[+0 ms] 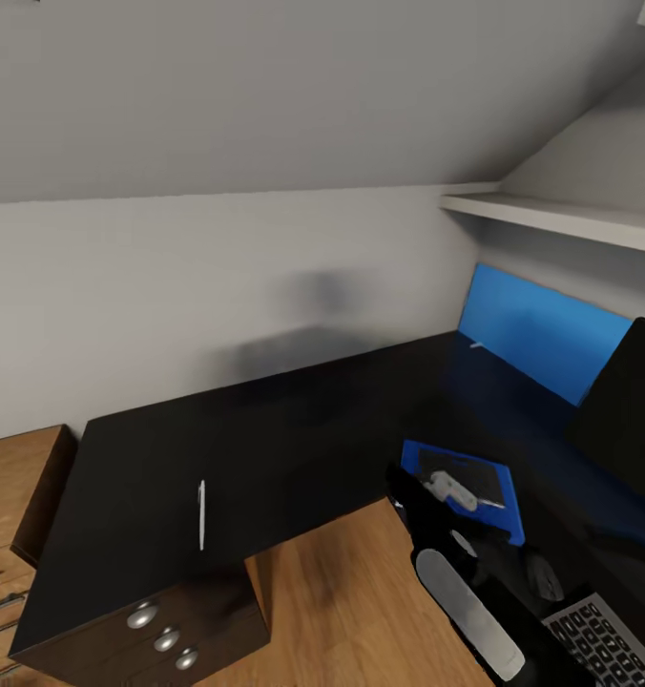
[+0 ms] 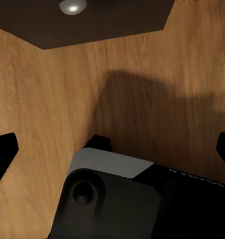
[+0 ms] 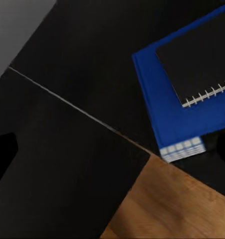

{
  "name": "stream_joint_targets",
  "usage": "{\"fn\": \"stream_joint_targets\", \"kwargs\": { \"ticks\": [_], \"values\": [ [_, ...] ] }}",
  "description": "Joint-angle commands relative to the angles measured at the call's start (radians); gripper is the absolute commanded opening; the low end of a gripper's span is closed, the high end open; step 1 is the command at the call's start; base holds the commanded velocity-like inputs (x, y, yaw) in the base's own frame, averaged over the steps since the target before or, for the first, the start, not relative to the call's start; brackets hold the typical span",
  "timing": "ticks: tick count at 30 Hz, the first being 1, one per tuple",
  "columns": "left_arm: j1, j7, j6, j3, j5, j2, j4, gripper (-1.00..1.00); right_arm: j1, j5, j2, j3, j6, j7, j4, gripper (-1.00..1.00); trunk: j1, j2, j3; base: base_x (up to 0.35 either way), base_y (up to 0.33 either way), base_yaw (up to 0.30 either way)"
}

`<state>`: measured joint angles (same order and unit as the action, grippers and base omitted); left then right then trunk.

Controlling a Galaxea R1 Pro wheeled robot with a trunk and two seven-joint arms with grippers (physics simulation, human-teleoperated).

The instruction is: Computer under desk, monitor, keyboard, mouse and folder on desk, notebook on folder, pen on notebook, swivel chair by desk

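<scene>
The black L-shaped desk [image 1: 294, 448] spans the head view. On its left wing lies the slim white pen [image 1: 201, 515]. Near the inner corner the blue folder [image 1: 507, 520] lies flat with the dark spiral-edged notebook [image 1: 475, 469] on top; both show again in the right wrist view, folder [image 3: 164, 99] and notebook [image 3: 202, 55]. My right arm [image 1: 466, 596] reaches over that corner. My right gripper [image 3: 112, 154] is open and empty, beside the folder. The keyboard [image 1: 604, 639] and a dark oval mouse [image 1: 544, 577] sit at the lower right. The black monitor [image 1: 628, 410] stands at the right edge. My left gripper [image 2: 112, 149] is open over the floor.
A blue panel [image 1: 542, 339] leans at the back of the right wing. The drawer unit with silver knobs [image 1: 165, 637] sits under the left wing, beside a light wooden chest [image 1: 8, 534]. A white shelf [image 1: 551, 215] juts out above. Wooden floor [image 1: 342, 592] fills the desk's inner corner.
</scene>
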<state>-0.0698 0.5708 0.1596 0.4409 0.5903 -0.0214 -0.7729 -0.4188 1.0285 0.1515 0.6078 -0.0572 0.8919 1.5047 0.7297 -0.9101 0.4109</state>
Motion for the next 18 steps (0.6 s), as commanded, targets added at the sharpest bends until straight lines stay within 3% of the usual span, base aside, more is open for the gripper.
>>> {"fn": "stream_joint_targets", "kwargs": {
  "ticks": [1,5,6,10,18],
  "values": [
    [-0.001,0.008,-0.002,0.003,0.001,0.002,-0.001,1.00,-0.001,-0.043,-0.010,0.027,-0.006,0.004,0.001,1.00,0.000,-0.001,0.002,0.000,0.000,0.217],
    [-0.001,0.009,-0.033,0.001,-0.006,0.003,0.000,1.00,-0.001,-0.169,-0.061,0.068,-0.007,0.009,-0.006,1.00,0.000,-0.001,0.005,0.000,0.000,0.224],
    [-0.001,0.009,-0.033,0.001,-0.006,0.003,0.000,1.00,-0.001,-0.169,-0.061,0.068,-0.007,0.009,-0.006,1.00,0.000,-0.001,0.006,0.000,0.000,0.227],
    [-0.001,0.009,-0.052,0.001,-0.009,0.003,0.000,1.00,-0.001,-0.260,-0.112,0.081,-0.007,0.011,-0.035,1.00,0.000,-0.001,0.010,0.000,0.000,0.229],
    [-0.001,0.008,-0.057,0.001,-0.009,0.003,0.000,1.00,-0.001,-0.275,-0.121,0.087,-0.008,0.010,-0.047,1.00,0.000,-0.001,0.017,-0.118,0.120,0.230]
  ]
}}
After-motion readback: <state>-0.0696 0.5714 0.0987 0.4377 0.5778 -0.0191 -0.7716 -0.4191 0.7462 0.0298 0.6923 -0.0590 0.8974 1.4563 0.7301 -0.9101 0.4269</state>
